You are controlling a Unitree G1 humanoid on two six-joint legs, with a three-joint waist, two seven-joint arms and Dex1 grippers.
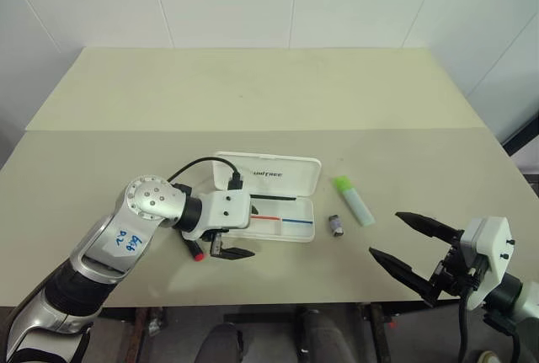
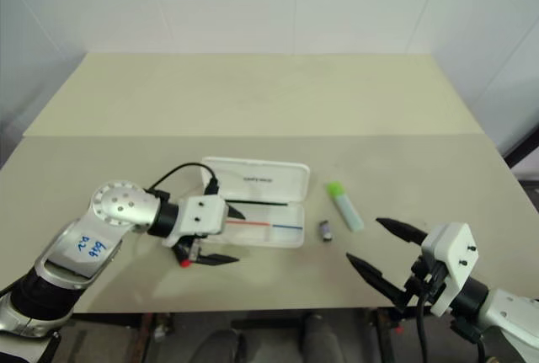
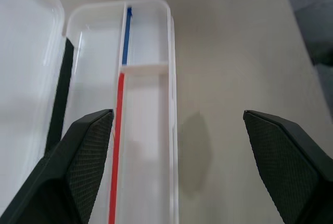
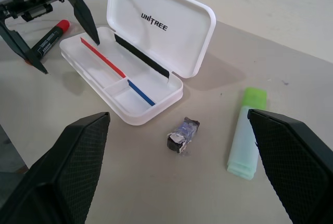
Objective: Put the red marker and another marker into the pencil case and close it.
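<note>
The left gripper [image 1: 226,246] hangs over the near part of the beige surface [image 1: 253,102], its two black fingers [image 4: 83,12] spread wide apart and holding nothing. One finger stands over the near-left end of the case tray, the other over bare surface just in front of it. Under that gripper lies the red marker [image 4: 49,37], a slim dark-barrelled pen with a red cap, flat on the surface just off the left end of the case and outside it.

Next comes the pencil case [image 1: 290,228], a flat white hard-plastic rectangular box with rounded corners, lying open near the middle of the surface, closer to the near edge than the far one. Its lid [image 4: 161,24], lettered in black, is tilted back on the far side. The shallow tray is divided by a low wall, with a red stripe [image 3: 117,130] along the left compartment and a blue stripe [image 3: 126,37] in the right one.

Just off the right end of the tray lies a small dark grey stub [image 4: 182,135]. Right of it, a chunky highlighter [image 1: 354,200] with lime-green cap and pale mint body lies flat, cap toward the far edge, apart from the case.

Over the near-right corner the right gripper [image 1: 413,247] hovers, fingers [image 4: 73,172] wide apart and empty
</note>
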